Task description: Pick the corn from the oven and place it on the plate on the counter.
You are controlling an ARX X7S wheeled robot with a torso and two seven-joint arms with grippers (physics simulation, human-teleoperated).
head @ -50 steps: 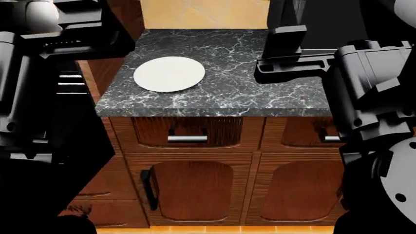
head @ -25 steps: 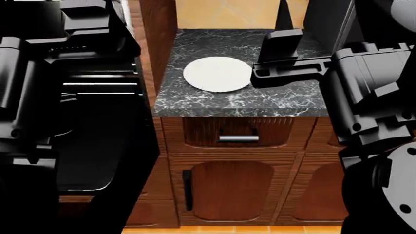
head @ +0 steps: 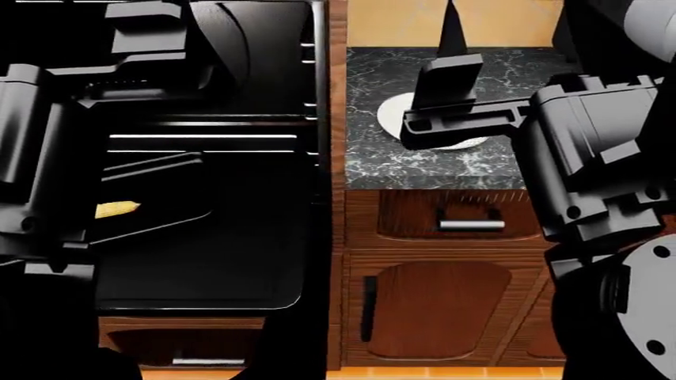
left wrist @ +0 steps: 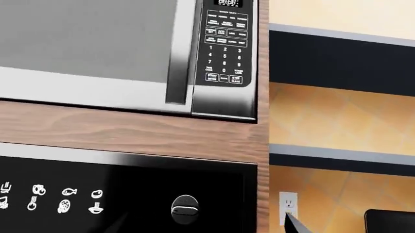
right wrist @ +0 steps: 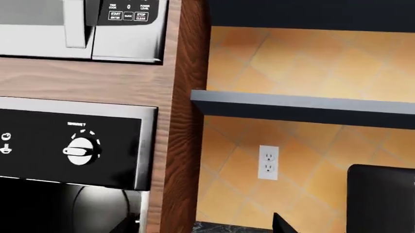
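Lying on the oven's (head: 211, 237) black tray (head: 158, 222), the corn (head: 117, 209) sits apart from both arms; the plate (head: 393, 111) rests on the tabletop (head: 423, 162), half hidden by the right gripper (head: 449, 79); neither gripper's opening can be told.

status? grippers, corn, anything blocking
Both grippers: state not visible, neither near the corn. Corn on tray in open oven. Plate on counter, partly hidden by right arm. No block seen.
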